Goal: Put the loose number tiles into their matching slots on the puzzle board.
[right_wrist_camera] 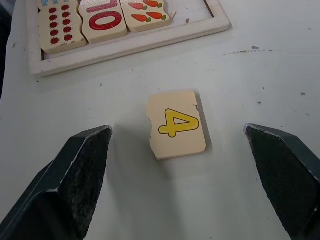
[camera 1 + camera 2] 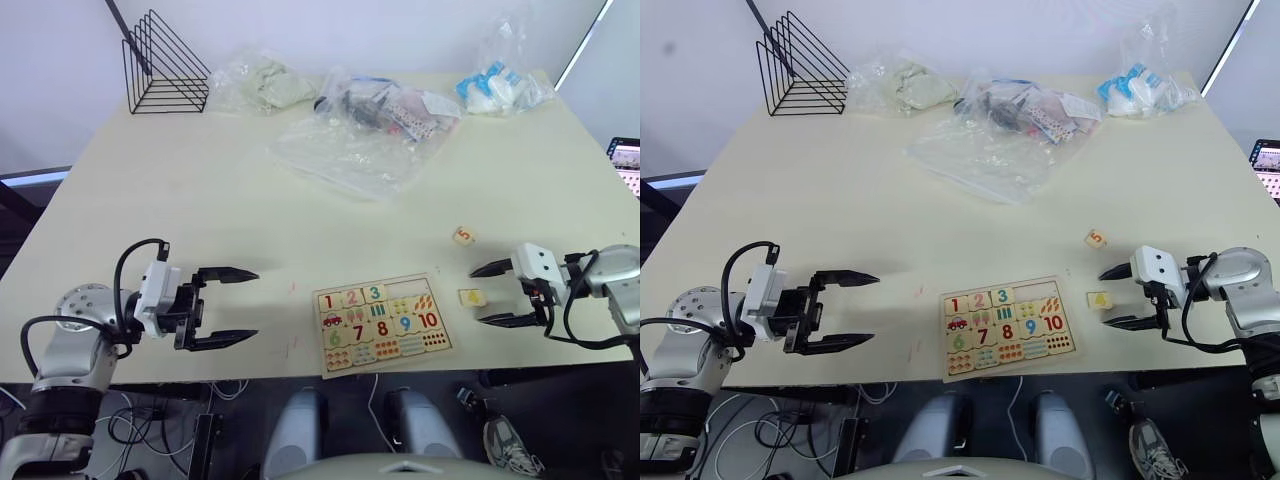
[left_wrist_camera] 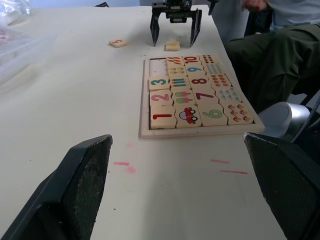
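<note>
- Two loose tiles lie on the bench (image 2: pixel 180 200) at right of the frame: the 4 tile (image 2: pixel 470 297) just beside the puzzle board (image 2: pixel 383 323), the 5 tile (image 2: pixel 463 236) farther up.
- Three tiles, 1, 2 and 3, sit in the board's top row; the two slots (image 2: pixel 412 297) at its right end look bare.
- Right claw (image 2: pixel 492 294), lower right: fingers spread wide, with the 4 tile lying between them, untouched.
- Left claw (image 2: pixel 236 306), lower left: fingers spread, empty, well apart from the board.
- Step in hand, as I judge it: picking up the 4 tile with my right claw.
- Next move calls for lowering around the tile, pinching its edges squarely, then carrying it to the fourth slot with the numeral turned to match its neighbours.
</note>
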Controlling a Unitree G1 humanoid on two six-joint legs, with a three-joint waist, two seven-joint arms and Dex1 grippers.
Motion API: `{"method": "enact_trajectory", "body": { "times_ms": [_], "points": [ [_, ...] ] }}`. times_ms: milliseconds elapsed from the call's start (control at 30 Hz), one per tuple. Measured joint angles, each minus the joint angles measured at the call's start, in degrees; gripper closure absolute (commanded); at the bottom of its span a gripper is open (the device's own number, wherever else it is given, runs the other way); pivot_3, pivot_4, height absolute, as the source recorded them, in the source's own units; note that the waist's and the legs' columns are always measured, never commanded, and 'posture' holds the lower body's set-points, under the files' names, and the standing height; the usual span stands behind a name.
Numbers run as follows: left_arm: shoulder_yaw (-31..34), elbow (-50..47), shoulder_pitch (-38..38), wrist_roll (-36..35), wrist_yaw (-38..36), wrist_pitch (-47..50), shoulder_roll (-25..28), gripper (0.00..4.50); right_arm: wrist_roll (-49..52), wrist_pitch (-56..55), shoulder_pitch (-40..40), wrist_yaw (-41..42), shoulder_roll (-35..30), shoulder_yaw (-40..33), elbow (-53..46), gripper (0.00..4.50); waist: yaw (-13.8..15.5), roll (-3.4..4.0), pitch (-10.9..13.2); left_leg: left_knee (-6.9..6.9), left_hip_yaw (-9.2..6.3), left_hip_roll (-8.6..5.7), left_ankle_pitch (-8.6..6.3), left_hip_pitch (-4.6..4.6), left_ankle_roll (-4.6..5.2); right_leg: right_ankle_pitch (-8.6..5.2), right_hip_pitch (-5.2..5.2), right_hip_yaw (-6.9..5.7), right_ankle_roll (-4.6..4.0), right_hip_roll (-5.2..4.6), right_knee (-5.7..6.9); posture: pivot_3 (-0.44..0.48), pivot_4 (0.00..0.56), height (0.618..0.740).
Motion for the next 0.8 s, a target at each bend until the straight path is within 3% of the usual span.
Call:
{"method": "enact_trajectory", "body": {
  "times_ms": [33,67,133,167,200,233,533,800],
  "points": [
    [0.0,0.0,0.0,0.0,0.0,0.0,0.0,0.0,-0.2,-0.3,-0.1,-0.1,0.0,0.0,0.1,0.7,0.0,0.0,0.0,0.0,0.0,0.0,0.0,0.0,0.0,0.0,0.0,0.0,0.0,0.0,0.0,0.0,0.15,0.74],
    [0.0,0.0,-0.1,0.0,0.0,0.0,0.0,0.0,-0.3,-0.7,-0.1,0.0,0.0,0.0,0.2,1.36,0.0,0.0,0.0,0.0,-0.02,0.0,0.0,0.0,0.0,0.0,0.0,0.0,0.0,0.0,0.0,0.0,0.15,0.74],
    [0.0,0.0,-0.2,0.0,0.0,0.0,0.0,0.0,-0.5,-1.4,-0.1,0.1,0.0,0.0,0.2,2.05,0.0,0.0,0.0,-0.01,-0.02,0.0,0.0,0.0,0.0,0.0,0.0,0.0,0.0,0.0,-0.01,0.0,0.15,0.74],
    [0.0,0.0,-0.2,0.0,0.0,0.0,0.0,0.0,-0.6,-1.5,0.0,0.2,0.0,0.0,0.2,2.72,0.1,0.0,0.0,-0.01,-0.01,0.0,0.0,-0.01,0.0,0.0,0.0,-0.01,0.0,0.0,-0.01,0.0,0.15,0.74],
    [0.0,0.0,-0.2,0.0,0.0,0.0,0.0,0.0,-0.6,-1.6,0.0,0.3,0.0,0.0,0.2,2.99,0.1,0.0,0.0,-0.01,-0.01,0.0,0.0,0.0,0.0,0.0,0.0,0.0,0.0,0.0,-0.01,0.0,0.15,0.74],
    [0.0,0.0,-0.3,0.0,0.0,0.0,-0.1,0.0,-0.6,-1.7,0.1,0.4,0.0,0.0,0.1,3.52,0.0,0.0,0.0,-0.01,-0.02,0.0,0.0,0.0,0.0,0.0,0.0,0.0,0.0,0.0,-0.01,0.0,0.15,0.74],
    [-0.3,0.0,-0.6,0.1,0.0,0.0,-0.3,0.0,-0.4,-0.2,2.0,-0.3,-0.6,-0.3,-3.7,3.61,0.0,0.0,0.0,0.0,-0.07,0.0,0.0,0.0,0.0,0.0,0.0,-0.01,0.0,0.0,0.0,0.0,0.15,0.74],
    [-0.3,-0.1,-0.5,0.1,0.0,0.1,-0.6,0.0,0.6,14.2,3.0,-6.2,-3.3,-0.9,-20.6,3.61,0.0,0.03,0.0,-0.02,-0.17,0.0,0.0,-0.03,0.0,0.0,-0.11,0.04,0.0,0.0,0.03,0.0,0.15,0.74]
  ]
}}
